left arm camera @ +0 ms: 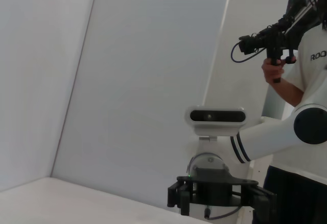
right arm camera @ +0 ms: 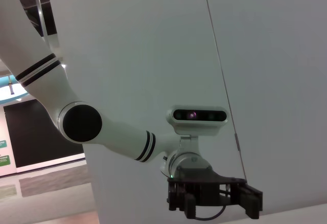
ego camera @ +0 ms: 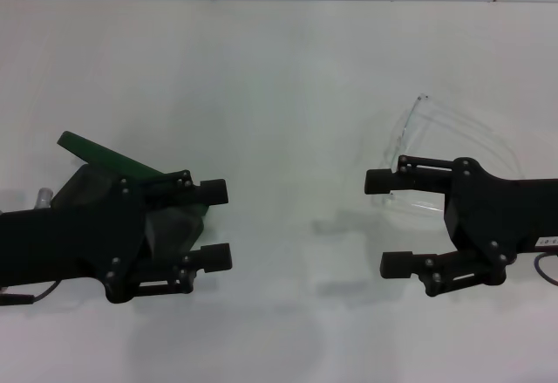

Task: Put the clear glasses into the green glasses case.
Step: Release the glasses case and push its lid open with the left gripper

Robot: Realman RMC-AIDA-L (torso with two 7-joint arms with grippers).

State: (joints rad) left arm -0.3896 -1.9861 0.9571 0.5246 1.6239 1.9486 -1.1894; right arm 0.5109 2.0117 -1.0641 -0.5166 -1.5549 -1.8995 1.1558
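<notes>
Your one container, the green glasses case (ego camera: 113,163), sits at the left of the white table (ego camera: 279,78) with its lid raised at a slant. Most of it lies hidden under your left arm, so you cannot tell what, if anything, is inside.

Your left gripper (ego camera: 215,224) hovers over the case, fingers pointing toward the middle of the table and spread apart with nothing between them. One finger (ego camera: 209,191) reaches out past the case's right edge, and the gripper body covers the near part of the case.

The clear glasses (ego camera: 449,134) lie on the table at the far right, well apart from the case. Your right gripper (ego camera: 384,222) is just on the near side of them, fingers apart and empty, pointing left toward the middle. Its farther finger (ego camera: 388,181) overlaps the near edge of the glasses in the head view; whether it touches them you cannot tell.

Count one case, one pair of glasses, and two grippers facing each other across a bare stretch of table.

In the left wrist view you see the right gripper (left arm camera: 219,197) farther off, and behind it a person (left arm camera: 301,81) holding a camera rig (left arm camera: 271,38). The right wrist view shows the left gripper (right arm camera: 214,197) against a pale wall.
</notes>
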